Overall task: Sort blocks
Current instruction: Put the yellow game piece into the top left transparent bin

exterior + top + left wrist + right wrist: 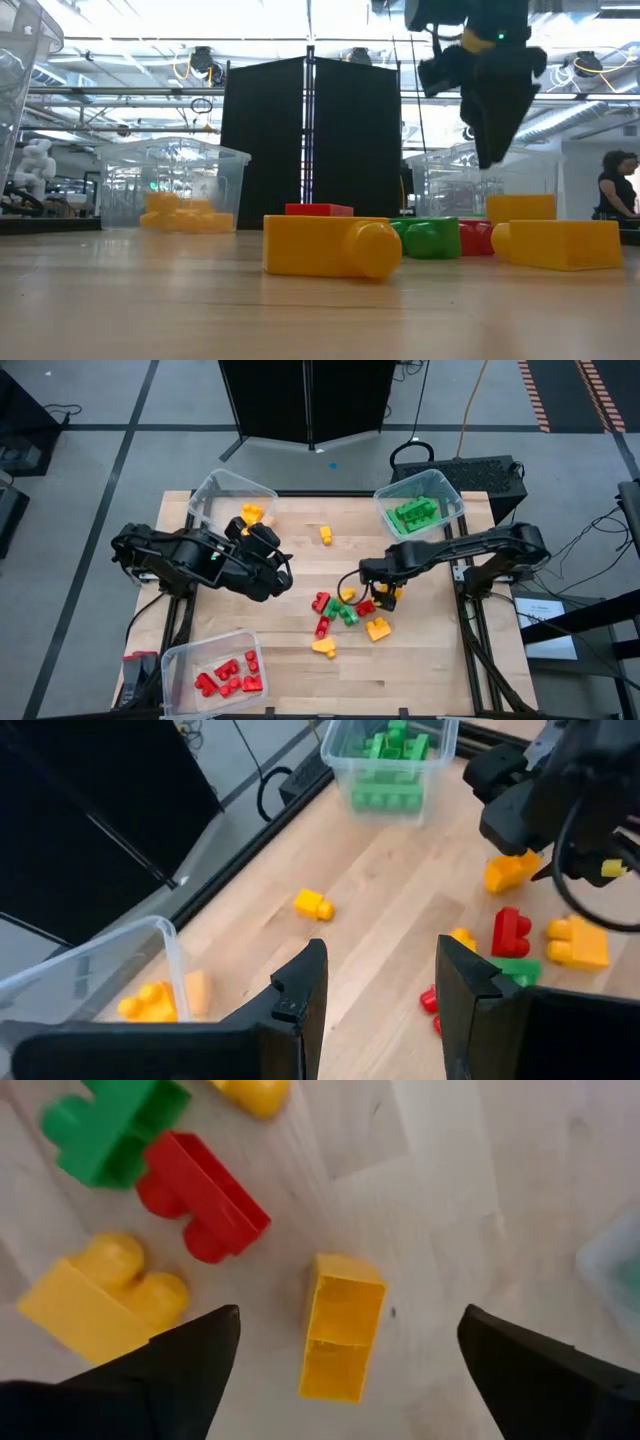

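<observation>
- Blocks point(345, 610) are clustered mid-desk, below the right gripper point(384, 592), whose jaws are spread wide over a hollow yellow block point(340, 1326).
- Neighbouring red block point(205, 1198) could be nudged if the descent drifts.
- Left gripper point(380, 990) is parted, empty, near the yellow bin point(215, 495).

The blocks are small studded plastic bricks in red, yellow and green. A loose cluster point(345, 615) of all three colours lies on the table right of centre, toward the near edge. One yellow block point(340, 1326) there lies hollow side up; another yellow block point(326, 535) sits alone nearer the far edge. Green blocks point(414, 512) fill the far-right bin, yellow blocks point(250, 514) the far-left bin, red blocks point(230, 674) the near-left bin.
</observation>
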Robot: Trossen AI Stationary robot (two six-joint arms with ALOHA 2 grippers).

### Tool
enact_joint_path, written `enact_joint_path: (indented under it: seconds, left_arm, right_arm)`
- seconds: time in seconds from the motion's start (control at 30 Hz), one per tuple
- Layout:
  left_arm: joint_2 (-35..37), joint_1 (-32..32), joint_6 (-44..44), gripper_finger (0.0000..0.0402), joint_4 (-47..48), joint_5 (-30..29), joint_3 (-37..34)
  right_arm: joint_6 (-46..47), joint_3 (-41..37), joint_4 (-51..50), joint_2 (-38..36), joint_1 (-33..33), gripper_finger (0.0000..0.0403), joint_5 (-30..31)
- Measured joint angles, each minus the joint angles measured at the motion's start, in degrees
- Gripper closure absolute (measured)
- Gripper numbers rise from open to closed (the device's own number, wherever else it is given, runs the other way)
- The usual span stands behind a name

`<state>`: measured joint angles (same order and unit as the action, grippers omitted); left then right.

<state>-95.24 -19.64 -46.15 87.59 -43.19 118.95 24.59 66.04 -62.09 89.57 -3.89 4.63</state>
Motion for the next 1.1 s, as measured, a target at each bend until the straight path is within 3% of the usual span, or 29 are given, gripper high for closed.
enact_joint_path:
  seconds: [0.2, 0.5, 0.67, 0.83, 1.1]
  left_arm:
    - [0.0, 0.0, 0.1, 0.0294, 0.2, 1.7, -0.1]
    - [0.0, 0.0, 1.8, 0.0294, 0.4, 1.6, -0.1]
    - [0.0, 0.6, 1.9, 0.0294, 0.4, 1.0, -0.1]
    - [0.0, 1.0, 1.9, 0.0294, 0.4, 0.7, -0.1]
    - [0.0, 0.9, 1.6, 0.0294, 0.4, 0.7, -0.1]
  right_arm:
    - [0.7, -2.1, 2.8, 2.9, 0.0, 0.0041, -0.1]
    - [2.4, -14.5, 10.7, 2.0, 0.1, 0.0050, -2.7]
    - [3.5, -18.3, 13.7, 1.9, 0.0, 0.0128, -3.3]
    - [4.5, -19.4, 15.3, 1.9, -0.1, 0.0279, -2.5]
    - [4.8, -19.3, 15.4, 1.8, 0.0, 0.0286, -2.0]
